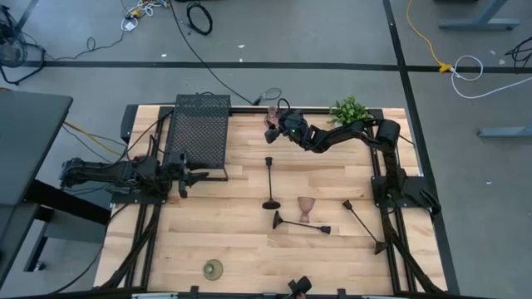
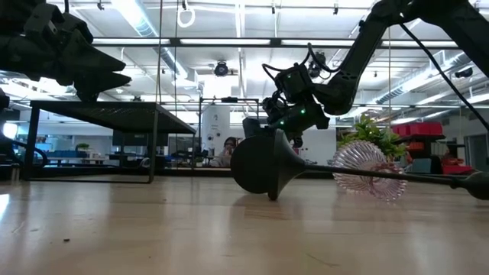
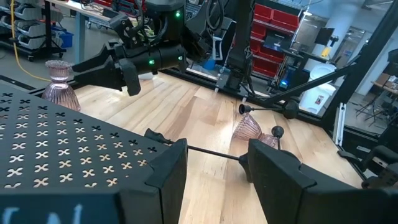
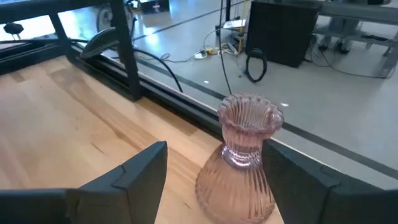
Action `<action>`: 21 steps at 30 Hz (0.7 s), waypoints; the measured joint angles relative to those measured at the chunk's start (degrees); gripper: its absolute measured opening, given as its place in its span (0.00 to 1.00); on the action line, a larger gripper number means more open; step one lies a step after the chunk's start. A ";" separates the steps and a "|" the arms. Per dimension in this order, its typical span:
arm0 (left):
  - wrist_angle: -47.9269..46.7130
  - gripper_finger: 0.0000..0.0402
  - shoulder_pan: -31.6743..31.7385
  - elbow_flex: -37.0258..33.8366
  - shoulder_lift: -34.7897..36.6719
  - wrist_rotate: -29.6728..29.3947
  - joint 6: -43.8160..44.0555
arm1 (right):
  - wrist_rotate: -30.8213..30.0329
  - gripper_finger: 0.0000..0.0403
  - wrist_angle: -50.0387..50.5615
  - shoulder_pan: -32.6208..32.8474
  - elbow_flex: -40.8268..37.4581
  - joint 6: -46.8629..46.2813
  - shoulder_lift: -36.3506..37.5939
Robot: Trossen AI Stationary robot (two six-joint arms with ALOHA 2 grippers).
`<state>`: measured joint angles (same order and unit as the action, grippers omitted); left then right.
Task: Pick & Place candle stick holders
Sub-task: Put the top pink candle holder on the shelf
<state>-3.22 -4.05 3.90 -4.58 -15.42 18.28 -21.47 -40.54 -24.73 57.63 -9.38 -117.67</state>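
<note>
1. Wooden table on a grey floor with loose cables; left gripper beside the mesh box, fingers parted, holding nothing.
2. Olive-gold holder near the front edge; black stems: all three lying; pink goblet between them.
3. Right gripper at the far edge, fingers wide either side of a second goblet, not touching; plant beside it.
4. Low view alone shows a workshop with a person seated behind.

Left pincer open over mesh box, right pincer near pink goblet
</note>
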 joint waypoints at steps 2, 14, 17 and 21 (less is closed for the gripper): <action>0.00 0.43 0.01 0.00 0.00 0.00 -0.02 | -0.75 0.65 -0.21 -0.07 0.00 0.29 0.00; 0.00 0.43 0.02 -0.02 0.00 0.00 0.00 | 1.15 0.44 0.04 -0.22 0.00 1.56 0.00; 0.02 0.43 0.02 -0.02 0.00 0.00 0.00 | 1.53 0.33 0.04 -0.22 0.00 2.35 0.00; 0.02 0.43 0.02 -0.02 0.00 0.00 0.00 | 2.24 0.20 -0.04 -0.37 0.00 2.37 0.00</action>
<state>-3.20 -4.03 3.88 -4.58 -15.42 18.28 -19.23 -40.57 -25.10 57.63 -7.01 -117.67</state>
